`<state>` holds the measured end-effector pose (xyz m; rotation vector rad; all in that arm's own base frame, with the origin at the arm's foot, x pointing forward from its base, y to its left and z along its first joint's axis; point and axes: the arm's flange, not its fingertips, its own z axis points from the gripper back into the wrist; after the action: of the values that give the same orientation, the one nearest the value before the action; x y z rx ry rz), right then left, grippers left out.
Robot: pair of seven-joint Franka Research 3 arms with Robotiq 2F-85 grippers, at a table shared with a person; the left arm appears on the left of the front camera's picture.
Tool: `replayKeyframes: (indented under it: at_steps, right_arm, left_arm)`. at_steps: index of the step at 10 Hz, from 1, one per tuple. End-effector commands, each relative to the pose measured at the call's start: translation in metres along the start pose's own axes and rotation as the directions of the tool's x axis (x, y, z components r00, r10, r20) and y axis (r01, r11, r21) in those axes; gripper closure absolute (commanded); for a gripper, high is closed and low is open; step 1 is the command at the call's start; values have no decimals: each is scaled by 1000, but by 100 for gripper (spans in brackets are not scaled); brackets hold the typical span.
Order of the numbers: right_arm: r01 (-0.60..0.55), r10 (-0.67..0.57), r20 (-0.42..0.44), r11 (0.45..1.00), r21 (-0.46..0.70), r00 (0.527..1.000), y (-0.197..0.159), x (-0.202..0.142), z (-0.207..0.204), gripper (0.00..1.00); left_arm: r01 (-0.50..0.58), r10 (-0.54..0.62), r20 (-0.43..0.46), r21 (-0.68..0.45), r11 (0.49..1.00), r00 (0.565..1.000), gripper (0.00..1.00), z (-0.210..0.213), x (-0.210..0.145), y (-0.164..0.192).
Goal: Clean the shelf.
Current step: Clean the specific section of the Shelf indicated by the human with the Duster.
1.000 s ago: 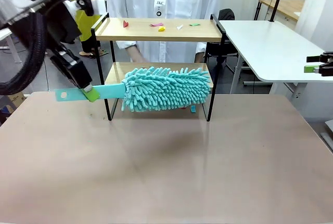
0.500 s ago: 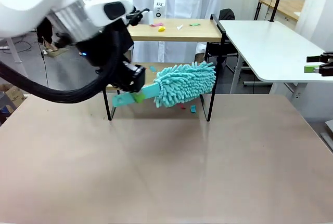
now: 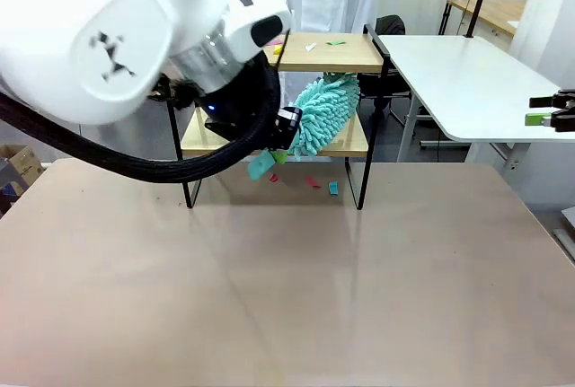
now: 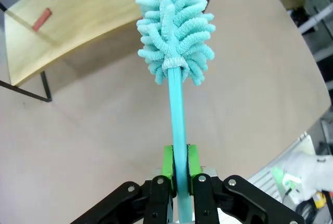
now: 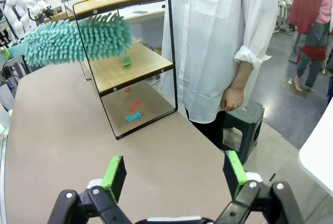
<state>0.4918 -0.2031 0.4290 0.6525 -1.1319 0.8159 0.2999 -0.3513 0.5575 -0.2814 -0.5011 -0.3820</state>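
The shelf stands at the table's far edge, in front of a person in a white coat. My left gripper is shut on the teal handle of a fluffy teal duster, whose head reaches into the lower tier over the lower board. In the left wrist view the green pads clamp the handle, the duster head points away, and small scraps lie on the board. Coloured scraps sit on the top board. My right gripper stands open and empty, far right.
Red and teal scraps lie on the table under the shelf. The person stands close behind the shelf. A white table stands at the back right. My big left arm covers the shelf's left half.
My left arm has swung right and toward the shelf. The duster has turned from lying across the shelf's front to pointing into the lower tier. The right gripper has not moved.
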Motion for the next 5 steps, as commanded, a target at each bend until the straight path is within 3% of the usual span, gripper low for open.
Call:
replayKeyframes:
  at_steps: [1,5]
  right_arm:
    - [-5,5,1,1000,-1,1000,1,3,0,0]
    - [-5,5,1,1000,-1,1000,1,3,0,0]
  left_arm:
    - [-77,76,27,46,996,997,87,-22,16,-16]
    - [-122,119,59,54,991,991,87,-52,44,-47]
